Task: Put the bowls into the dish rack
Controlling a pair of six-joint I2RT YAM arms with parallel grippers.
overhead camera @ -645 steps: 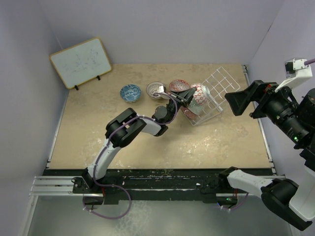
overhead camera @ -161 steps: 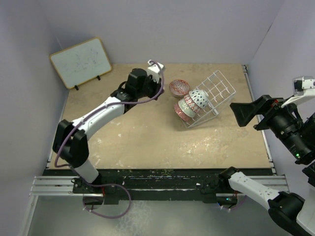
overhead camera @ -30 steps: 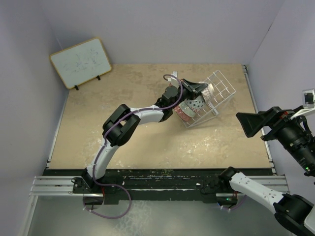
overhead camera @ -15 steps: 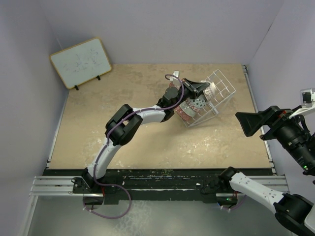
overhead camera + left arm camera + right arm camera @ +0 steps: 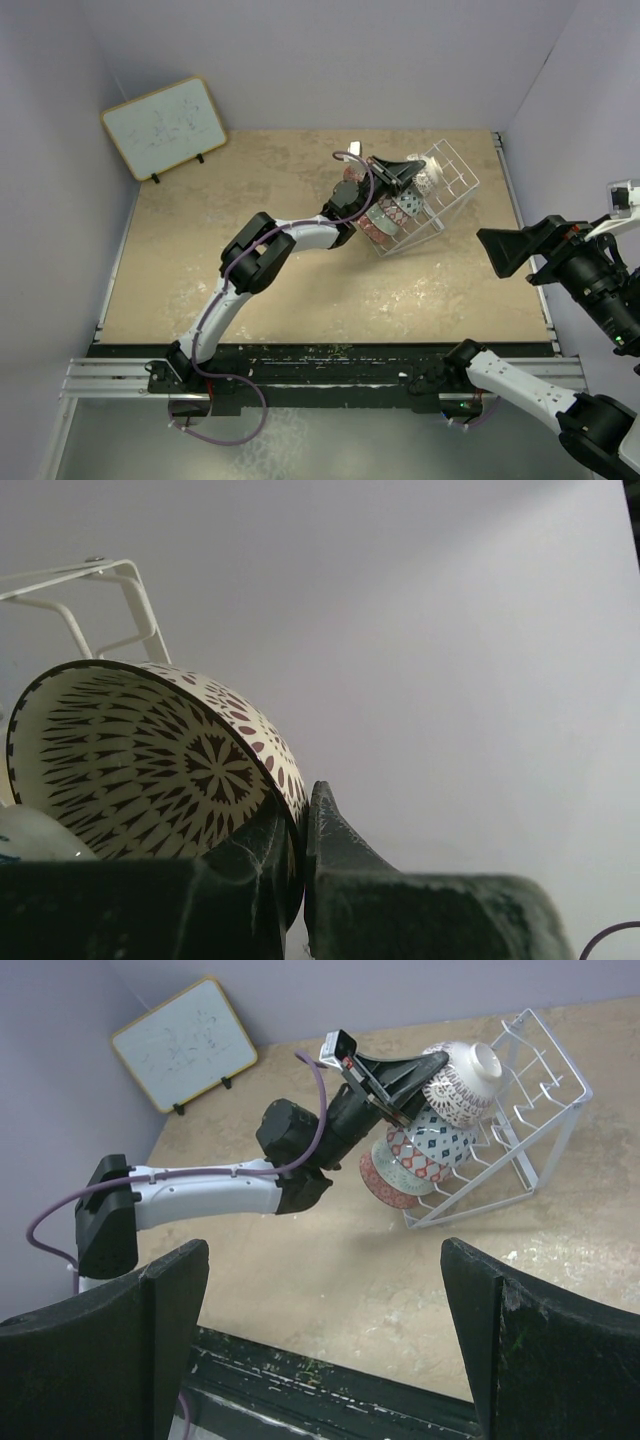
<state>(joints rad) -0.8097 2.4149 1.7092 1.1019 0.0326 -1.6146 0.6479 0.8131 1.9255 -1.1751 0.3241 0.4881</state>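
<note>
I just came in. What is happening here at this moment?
The left arm's tool is clamped on the rim of a white bowl with a dark pattern. It holds the bowl on its side at the white wire dish rack, just above the other bowls that lean there. The right tool is open, holds nothing, and hangs well back from the rack. A whiteboard stands at the far left.
</note>
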